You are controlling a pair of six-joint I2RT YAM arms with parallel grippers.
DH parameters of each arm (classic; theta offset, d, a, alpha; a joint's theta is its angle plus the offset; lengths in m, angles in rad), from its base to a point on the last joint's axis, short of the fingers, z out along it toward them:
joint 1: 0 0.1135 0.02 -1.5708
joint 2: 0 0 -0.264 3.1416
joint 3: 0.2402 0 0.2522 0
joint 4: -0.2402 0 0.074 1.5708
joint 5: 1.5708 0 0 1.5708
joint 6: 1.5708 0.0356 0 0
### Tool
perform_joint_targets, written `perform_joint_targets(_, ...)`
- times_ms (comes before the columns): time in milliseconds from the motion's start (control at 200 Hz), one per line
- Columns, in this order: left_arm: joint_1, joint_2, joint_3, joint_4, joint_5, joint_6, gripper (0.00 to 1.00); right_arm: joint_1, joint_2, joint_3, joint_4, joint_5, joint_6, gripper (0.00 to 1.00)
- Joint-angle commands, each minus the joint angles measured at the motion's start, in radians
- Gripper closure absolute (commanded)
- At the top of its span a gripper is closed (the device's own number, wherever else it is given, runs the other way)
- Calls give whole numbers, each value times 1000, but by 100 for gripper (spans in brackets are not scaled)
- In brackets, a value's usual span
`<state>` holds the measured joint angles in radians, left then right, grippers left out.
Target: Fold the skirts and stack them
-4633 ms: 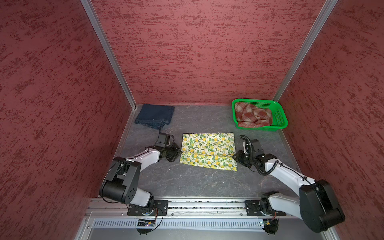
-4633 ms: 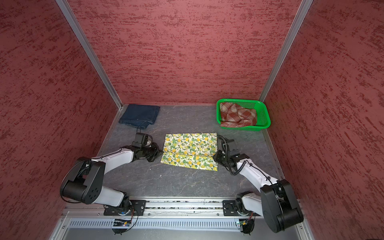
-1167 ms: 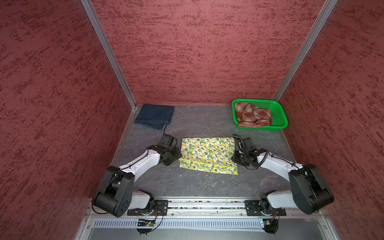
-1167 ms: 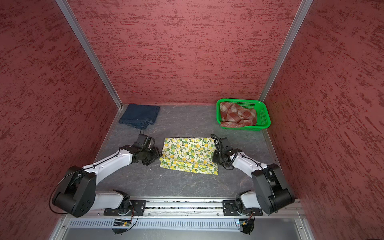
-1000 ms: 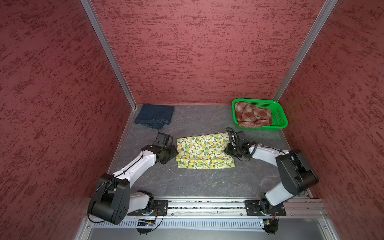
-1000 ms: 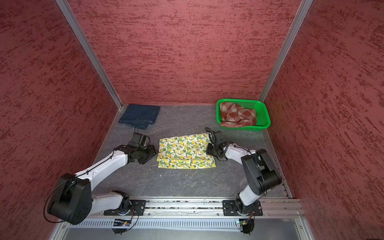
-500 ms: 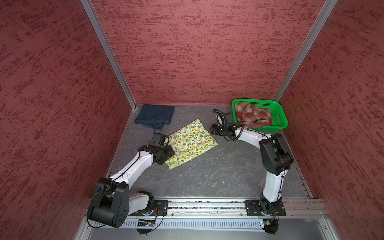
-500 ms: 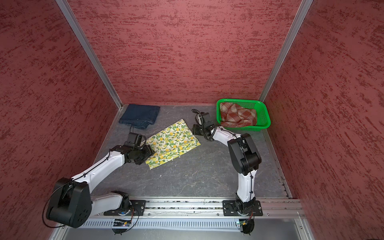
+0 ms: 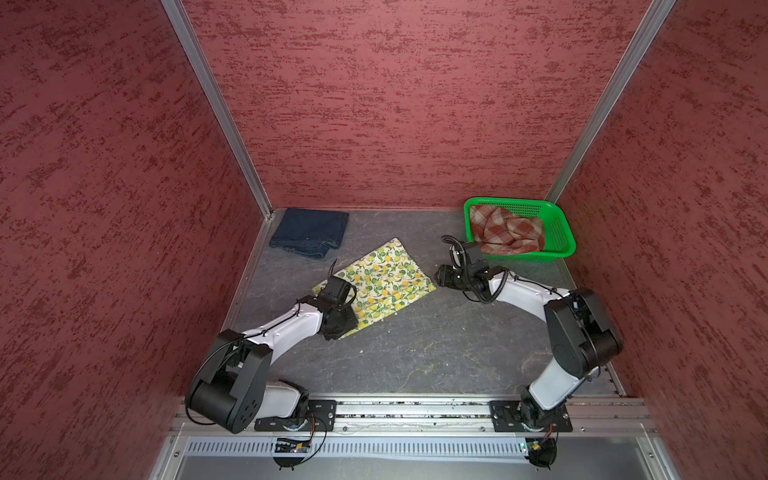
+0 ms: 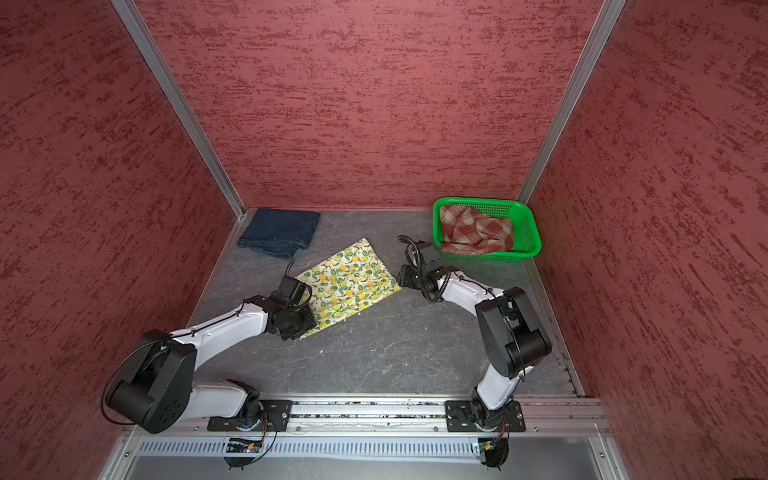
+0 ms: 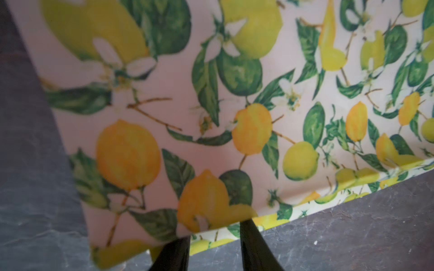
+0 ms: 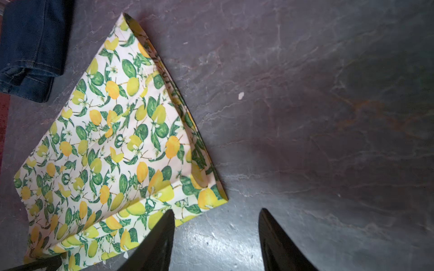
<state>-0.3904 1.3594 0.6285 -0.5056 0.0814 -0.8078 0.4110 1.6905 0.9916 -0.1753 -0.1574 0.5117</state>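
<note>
The lemon-print skirt (image 9: 384,279) (image 10: 351,282) lies folded and slanted on the grey table, left of centre. My left gripper (image 9: 352,306) (image 11: 213,232) is at its near-left corner. Its jaws stand apart and the raised cloth edge covers both tips. My right gripper (image 9: 441,276) (image 12: 217,225) is open over bare table, just off the skirt's right corner (image 12: 211,199). The folded denim skirt (image 9: 309,232) (image 12: 30,47) rests in the back-left corner. The plaid skirt (image 9: 507,230) lies crumpled in the green basket.
The green basket (image 9: 561,237) (image 10: 528,237) stands at the back right, just behind my right wrist. Red textured walls close in the left, back and right sides. A metal rail (image 9: 415,409) runs along the front edge.
The lemon skirt has swung from lying square to slanted, its right end going toward the back. My right gripper let go of it and stands off its corner. The left jaws have widened.
</note>
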Motion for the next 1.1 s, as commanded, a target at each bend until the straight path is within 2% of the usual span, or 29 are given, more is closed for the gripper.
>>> perform_joint_targets(0,-17,11,-48,50,-20,-39,68,10,-18,-1,42,-16,28,43)
perform_joint_targets(145,-40,-29,-51,36,-18,-58,70,19,-16,14,46,-27,43,46)
perform_joint_targets(326,-44,-141,-5,-61,-38,-61,50,42,27,63,16,-26,80,48)
perform_joint_targets(456,-39,-224,1,-95,-21,-88,44,59,38,75,-6,30,189,49)
perform_joint_targets(616,-38,-265,9,-133,-49,-82,41,73,51,70,24,23,337,51)
perform_joint_targets(806,-41,-279,32,-148,-90,-44,39,92,92,125,-43,75,456,53)
perform_joint_targets(1097,-42,-269,52,-130,-100,4,38,94,190,236,-123,87,526,55)
